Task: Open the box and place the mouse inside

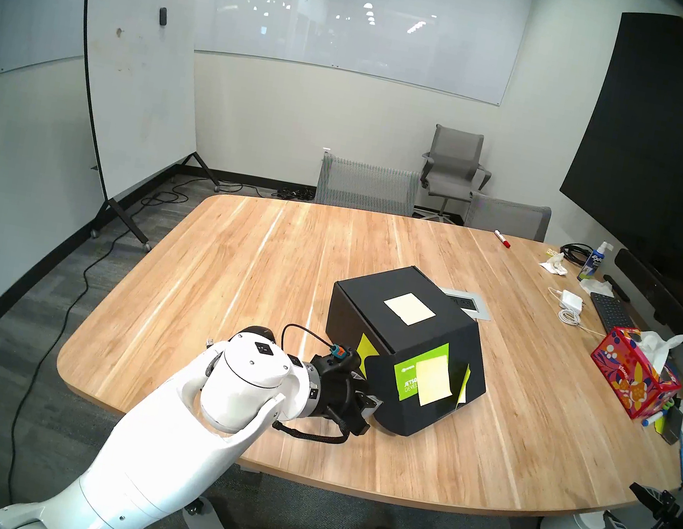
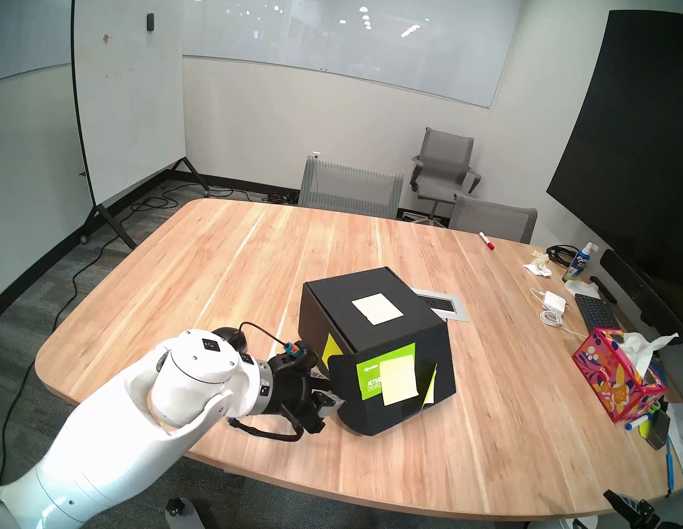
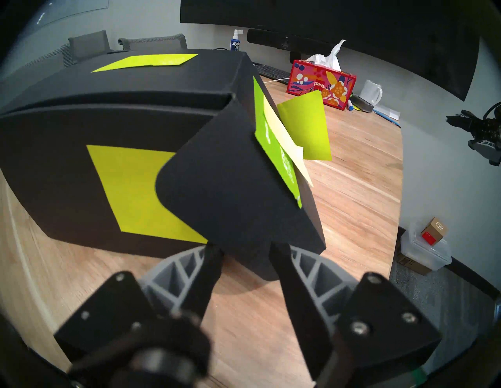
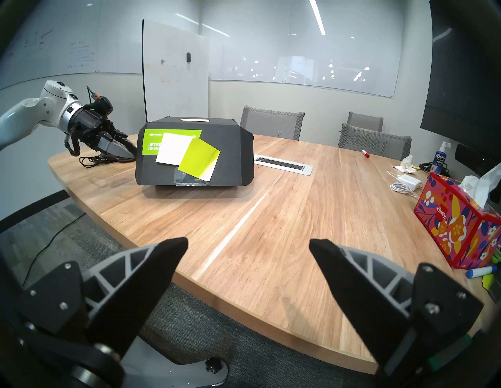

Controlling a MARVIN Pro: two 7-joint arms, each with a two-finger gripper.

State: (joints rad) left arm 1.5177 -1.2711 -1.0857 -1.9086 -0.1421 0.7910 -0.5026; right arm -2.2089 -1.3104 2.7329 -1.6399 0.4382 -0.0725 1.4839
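The black box (image 1: 368, 307) (image 2: 338, 301) (image 4: 230, 151) stands mid-table with a cream sticker on top and a green label and sticky notes on its front flap. That flap (image 3: 230, 189) leans slightly outward. My left gripper (image 1: 372, 404) (image 2: 332, 402) (image 3: 246, 252) (image 4: 130, 151) reaches the flap's left side tab. Its jaws stand half closed with a gap, and the tab's rounded corner covers the fingertips. The black mouse (image 1: 260, 330) (image 2: 230, 335) lies behind my left wrist, mostly hidden, its coiled cable (image 4: 90, 161) beside it. My right gripper (image 1: 626, 516) (image 2: 603, 519) (image 4: 248, 243) hangs open and empty off the table's near right edge.
A red floral tissue box (image 1: 631, 377), a black keyboard (image 1: 610, 313), a white charger (image 1: 572, 300), a spray bottle (image 1: 592, 261) and a mug (image 3: 371, 90) crowd the right edge. A power panel (image 1: 466, 303) sits behind the box. Grey chairs (image 1: 366, 185) line the far side.
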